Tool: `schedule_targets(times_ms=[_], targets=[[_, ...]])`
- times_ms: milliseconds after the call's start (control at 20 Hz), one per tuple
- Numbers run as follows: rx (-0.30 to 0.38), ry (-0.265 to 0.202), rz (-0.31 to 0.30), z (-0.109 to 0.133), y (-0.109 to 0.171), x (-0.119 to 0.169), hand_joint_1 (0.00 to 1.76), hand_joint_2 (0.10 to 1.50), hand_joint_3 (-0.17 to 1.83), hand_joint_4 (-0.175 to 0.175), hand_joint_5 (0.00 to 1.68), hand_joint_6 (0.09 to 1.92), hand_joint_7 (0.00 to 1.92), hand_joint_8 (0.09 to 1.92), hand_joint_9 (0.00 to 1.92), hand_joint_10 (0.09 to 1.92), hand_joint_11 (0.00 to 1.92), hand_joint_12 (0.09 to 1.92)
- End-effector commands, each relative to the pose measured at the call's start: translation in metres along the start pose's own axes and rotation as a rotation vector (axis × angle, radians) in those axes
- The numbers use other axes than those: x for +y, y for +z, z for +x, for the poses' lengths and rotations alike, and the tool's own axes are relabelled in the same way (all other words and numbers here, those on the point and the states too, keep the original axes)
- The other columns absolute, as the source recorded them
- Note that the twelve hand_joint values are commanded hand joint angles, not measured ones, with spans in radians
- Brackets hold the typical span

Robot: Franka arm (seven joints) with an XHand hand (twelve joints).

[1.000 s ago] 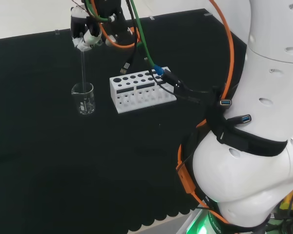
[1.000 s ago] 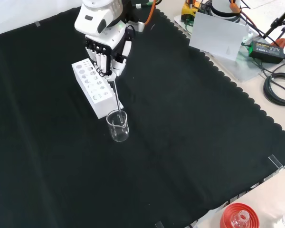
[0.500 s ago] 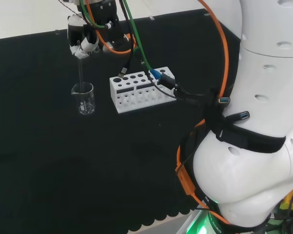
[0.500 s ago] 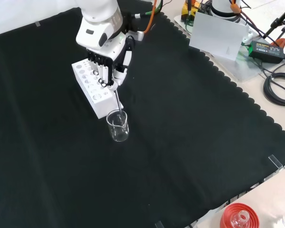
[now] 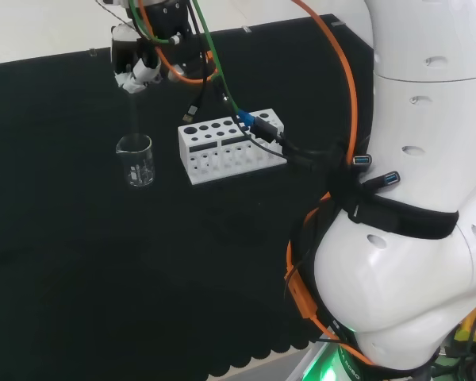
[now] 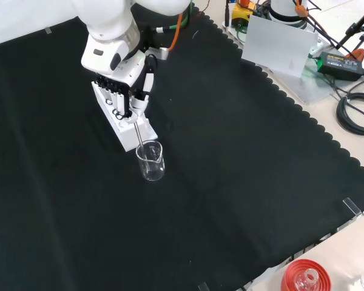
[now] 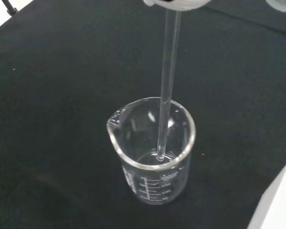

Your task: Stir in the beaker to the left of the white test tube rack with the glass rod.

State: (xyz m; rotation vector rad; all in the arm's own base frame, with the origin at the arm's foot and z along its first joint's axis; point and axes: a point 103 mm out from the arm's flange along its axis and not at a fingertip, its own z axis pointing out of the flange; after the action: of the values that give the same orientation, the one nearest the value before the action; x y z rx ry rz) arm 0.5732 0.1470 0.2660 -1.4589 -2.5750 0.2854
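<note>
Fingers [image 6: 122, 103] curled round glass rod [image 7: 166, 86], rod hanging below them into beaker [image 7: 152, 157]

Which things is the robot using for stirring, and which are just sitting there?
Using for stirring:
robot hand
glass rod
beaker

Just sitting there:
white test tube rack
red ribbed ring
grey board
black cables

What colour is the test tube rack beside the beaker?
White. The test tube rack shows best in the head view, right of the beaker.
</note>
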Motion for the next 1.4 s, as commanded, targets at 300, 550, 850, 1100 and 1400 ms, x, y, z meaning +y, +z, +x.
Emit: schedule_targets(times_ms=[300, 550, 850, 1100, 1400], targets=[[0.002, 0.035, 0.005, -0.014, -0.001, -0.034, 1.31, 1.07, -0.17, -0.175, 1.24, 0.57, 1.29, 0.58, 1.66, 0.50, 1.52, 0.73], [0.011, 0.026, 0.004, 0.006, -0.001, -0.033, 1.31, 1.07, -0.17, -0.175, 1.24, 0.57, 1.29, 0.58, 1.66, 0.50, 1.52, 0.73], [0.020, 0.002, 0.007, 0.026, -0.004, -0.011, 1.31, 1.07, -0.17, -0.175, 1.24, 0.57, 1.29, 0.58, 1.66, 0.50, 1.52, 0.73], [0.012, -0.031, 0.011, 0.032, -0.006, 0.010, 1.31, 1.07, -0.17, -0.175, 1.24, 0.57, 1.29, 0.58, 1.66, 0.50, 1.52, 0.73], [0.008, -0.029, 0.001, 0.013, -0.010, 0.019, 1.31, 1.07, -0.17, -0.175, 1.24, 0.56, 1.29, 0.58, 1.66, 0.50, 1.52, 0.73]])
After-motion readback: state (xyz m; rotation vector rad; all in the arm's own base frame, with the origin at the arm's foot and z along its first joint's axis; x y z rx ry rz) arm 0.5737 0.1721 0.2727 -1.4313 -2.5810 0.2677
